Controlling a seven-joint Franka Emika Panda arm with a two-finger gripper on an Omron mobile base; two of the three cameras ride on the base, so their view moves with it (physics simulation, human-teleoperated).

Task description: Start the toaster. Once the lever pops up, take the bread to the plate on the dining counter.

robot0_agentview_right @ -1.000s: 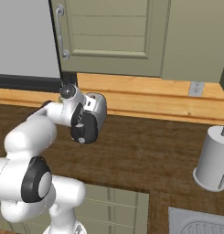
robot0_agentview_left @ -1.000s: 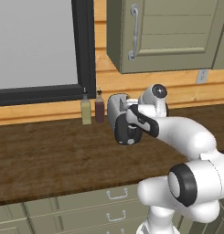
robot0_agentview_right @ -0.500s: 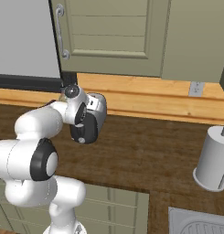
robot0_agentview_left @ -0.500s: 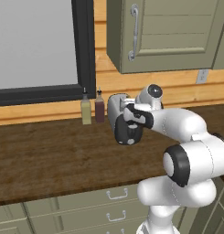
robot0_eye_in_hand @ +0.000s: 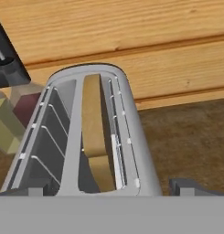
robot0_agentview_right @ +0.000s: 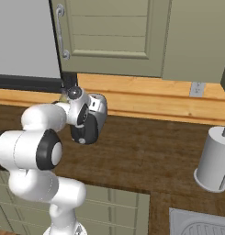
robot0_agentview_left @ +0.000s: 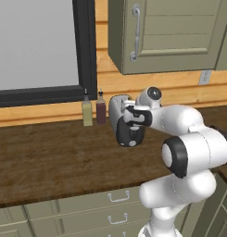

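Elbow swung forward; claw (robot0_eye_in_hand: 109,188) wide open, empty; hand view reveals bread (robot0_eye_in_hand: 96,137) in toaster (robot0_eye_in_hand: 86,132).

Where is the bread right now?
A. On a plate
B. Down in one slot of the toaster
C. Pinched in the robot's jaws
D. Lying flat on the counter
B: in the hand view the bread stands down in one slot of the toaster, and the slot beside it shows just wire guides.

Count around the toaster (robot0_eye_in_hand: 131,137)
1 toaster with 2 top slots, 1 bread (robot0_eye_in_hand: 96,137) slice in the right slot. 2 bottles just left of the toaster: 1 olive bottle (robot0_agentview_left: 87,111), 1 dark red bottle (robot0_agentview_left: 101,109). 1 paper towel roll (robot0_agentview_right: 215,158) well right of it.
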